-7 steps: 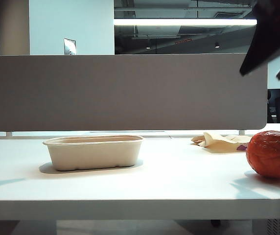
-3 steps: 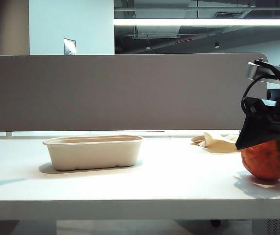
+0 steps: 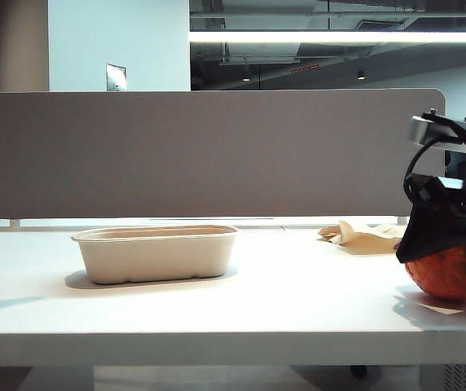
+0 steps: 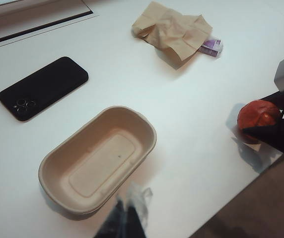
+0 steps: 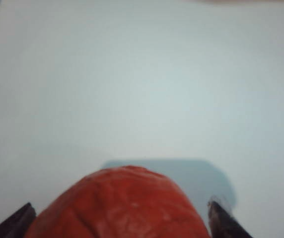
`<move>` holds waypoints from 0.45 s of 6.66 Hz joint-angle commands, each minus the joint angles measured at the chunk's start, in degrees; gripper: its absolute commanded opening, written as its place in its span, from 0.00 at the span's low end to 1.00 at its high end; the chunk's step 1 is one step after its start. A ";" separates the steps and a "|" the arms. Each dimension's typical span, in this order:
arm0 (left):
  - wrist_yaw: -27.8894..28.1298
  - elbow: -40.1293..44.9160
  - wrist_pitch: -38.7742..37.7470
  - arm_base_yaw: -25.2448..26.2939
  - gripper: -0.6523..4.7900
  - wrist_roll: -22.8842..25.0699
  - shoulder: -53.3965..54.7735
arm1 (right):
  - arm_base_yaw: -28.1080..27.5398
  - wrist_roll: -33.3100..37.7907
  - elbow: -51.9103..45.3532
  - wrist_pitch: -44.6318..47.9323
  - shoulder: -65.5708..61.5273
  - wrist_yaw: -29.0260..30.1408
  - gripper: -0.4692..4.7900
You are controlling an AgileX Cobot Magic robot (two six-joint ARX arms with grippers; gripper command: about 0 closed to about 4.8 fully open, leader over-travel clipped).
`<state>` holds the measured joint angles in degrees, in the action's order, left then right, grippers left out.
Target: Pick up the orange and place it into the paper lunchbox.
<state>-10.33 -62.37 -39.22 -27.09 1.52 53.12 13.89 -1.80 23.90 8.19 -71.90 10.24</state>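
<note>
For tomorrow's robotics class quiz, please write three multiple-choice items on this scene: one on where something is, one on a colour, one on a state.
1. Where is the orange?
A. in the paper lunchbox
B. on the table, between the right gripper's fingers
C. on the phone

2. What colour is the phone?
A. white
B. black
C. red

3. What state is the paper lunchbox in?
A. empty
B. holding the orange
C. upside down

Answers:
1 B: the right gripper straddles the orange on the table, jaws wide.
2 B: the left wrist view shows it black.
3 A: its bare floor shows, below the left gripper.
</note>
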 commanded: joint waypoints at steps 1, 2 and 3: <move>-0.22 -0.31 0.74 0.09 0.11 0.17 -0.11 | 0.04 -0.17 0.15 0.24 -0.46 -0.26 1.00; -0.22 -0.31 0.72 0.09 0.11 0.17 -0.11 | 0.04 -0.17 0.15 0.24 -0.46 -0.26 0.87; -0.22 -0.31 0.72 0.09 0.11 0.17 -0.11 | 0.04 -0.17 0.15 0.26 -0.46 -0.26 0.80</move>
<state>-10.31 -62.37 -39.22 -27.09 1.52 53.12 13.87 -1.80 23.90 7.99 -72.49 10.11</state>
